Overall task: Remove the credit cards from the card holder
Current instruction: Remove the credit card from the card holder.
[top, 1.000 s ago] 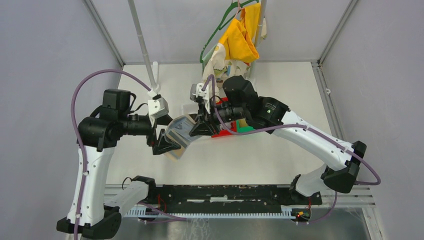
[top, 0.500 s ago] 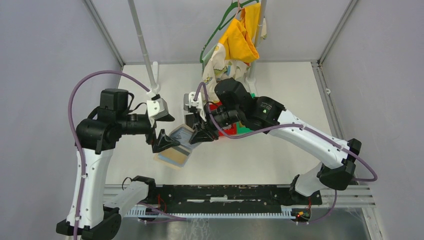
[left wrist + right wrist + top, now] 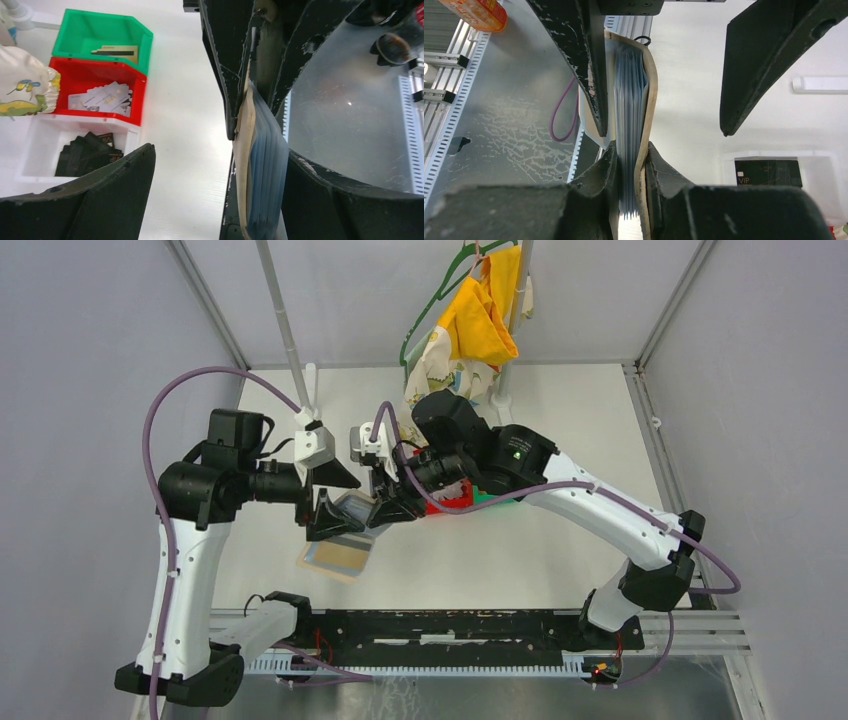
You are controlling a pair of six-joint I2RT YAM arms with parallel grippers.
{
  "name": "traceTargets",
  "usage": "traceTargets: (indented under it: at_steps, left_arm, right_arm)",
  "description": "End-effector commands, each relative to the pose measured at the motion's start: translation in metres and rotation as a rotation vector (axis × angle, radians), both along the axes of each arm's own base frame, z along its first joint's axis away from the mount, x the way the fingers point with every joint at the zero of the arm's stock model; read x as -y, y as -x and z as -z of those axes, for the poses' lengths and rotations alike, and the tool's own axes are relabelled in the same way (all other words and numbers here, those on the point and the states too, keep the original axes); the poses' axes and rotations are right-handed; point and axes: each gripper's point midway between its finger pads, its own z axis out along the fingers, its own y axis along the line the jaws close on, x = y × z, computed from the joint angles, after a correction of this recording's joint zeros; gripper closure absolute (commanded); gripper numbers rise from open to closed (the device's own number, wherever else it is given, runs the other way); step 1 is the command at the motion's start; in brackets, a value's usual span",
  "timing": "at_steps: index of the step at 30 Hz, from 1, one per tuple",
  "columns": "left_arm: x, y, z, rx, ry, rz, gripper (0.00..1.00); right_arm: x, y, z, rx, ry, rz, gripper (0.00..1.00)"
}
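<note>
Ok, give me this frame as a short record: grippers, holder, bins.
right gripper: shut on card holder, clamping its sleeves
left gripper: open around card holder, not closed on it
white bin: black cards
red bin: pale cards
green bin: tan card

White table (image 3: pixel 560 420) had three bins in a touching row near the middle: red bin (image 3: pixel 137 107), green bin (image 3: pixel 62 35) at its 3 o'clock, white bin (image 3: pixel 35 145) at its 9
</note>
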Motion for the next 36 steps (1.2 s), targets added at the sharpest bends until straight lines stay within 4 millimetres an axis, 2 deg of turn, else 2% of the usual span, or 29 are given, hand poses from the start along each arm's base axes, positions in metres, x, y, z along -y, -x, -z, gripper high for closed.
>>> traceTargets:
  at_steps: [1, 4, 9, 11, 13, 14, 15, 16, 17, 18, 20, 21, 22, 23, 28, 33, 36]
  left_arm:
    - [0.005, 0.014, -0.02, 0.015, 0.055, 0.063, 0.16]
    - [0.004, 0.012, -0.016, 0.02, 0.04, 0.062, 0.35]
    - [0.003, 0.009, -0.013, 0.032, 0.028, 0.056, 0.82]
    - [0.004, 0.005, -0.017, 0.042, 0.039, 0.048, 0.96]
    - [0.006, 0.0, -0.023, 0.051, 0.065, 0.029, 0.98]
    - [0.008, -0.003, -0.027, 0.058, 0.084, 0.014, 0.98]
    - [0.009, -0.004, -0.033, 0.063, 0.106, 0.0, 0.98]
    - [0.011, -0.007, -0.037, 0.06, 0.133, -0.015, 0.98]
    - [0.013, -0.007, -0.042, 0.066, 0.163, -0.026, 0.98]
    - [0.015, -0.007, -0.051, 0.074, 0.204, -0.037, 0.98]
    - [0.019, -0.007, -0.067, 0.079, 0.292, -0.065, 0.98]
    - [0.021, -0.006, -0.077, 0.047, 0.345, -0.088, 0.98]
    - [0.021, -0.006, -0.085, 0.086, 0.376, -0.092, 0.98]
    - [0.022, -0.003, -0.092, 0.067, 0.409, -0.099, 0.98]
    - [0.023, 0.004, -0.108, 0.036, 0.452, -0.086, 0.98]
    - [0.023, 0.013, -0.115, 0.028, 0.473, -0.07, 0.98]
    - [0.023, 0.016, -0.116, 0.019, 0.476, -0.062, 0.98]
  right_arm:
    - [-0.002, 0.001, -0.034, 0.069, -0.092, -0.021, 1.0]
    - [-0.002, 0.0, -0.033, 0.07, -0.091, -0.018, 1.0]
    - [-0.002, -0.001, -0.033, 0.074, -0.094, -0.013, 0.98]
    - [-0.002, -0.001, -0.039, 0.072, -0.111, -0.004, 0.77]
    - [-0.001, -0.003, -0.049, 0.086, -0.161, 0.019, 0.61]
    - [0.003, -0.006, -0.053, 0.089, -0.187, 0.047, 0.45]
    - [0.007, -0.008, -0.063, 0.106, -0.244, 0.079, 0.36]
    - [0.013, -0.011, -0.062, 0.106, -0.284, 0.116, 0.24]
    - [0.024, -0.011, -0.079, 0.122, -0.386, 0.156, 0.12]
    - [0.031, -0.013, -0.069, 0.102, -0.439, 0.2, 0.04]
    - [0.055, -0.015, -0.086, 0.099, -0.639, 0.275, 0.02]
    - [0.066, -0.016, -0.087, 0.089, -0.695, 0.301, 0.02]
    - [0.073, -0.017, -0.093, 0.071, -0.737, 0.309, 0.02]
    - [0.076, -0.02, -0.091, 0.046, -0.752, 0.32, 0.02]
    - [0.072, -0.02, -0.095, -0.049, -0.79, 0.279, 0.02]
    - [0.066, -0.018, -0.107, -0.094, -0.841, 0.225, 0.02]
    - [0.065, -0.01, -0.117, -0.132, -0.894, 0.164, 0.02]
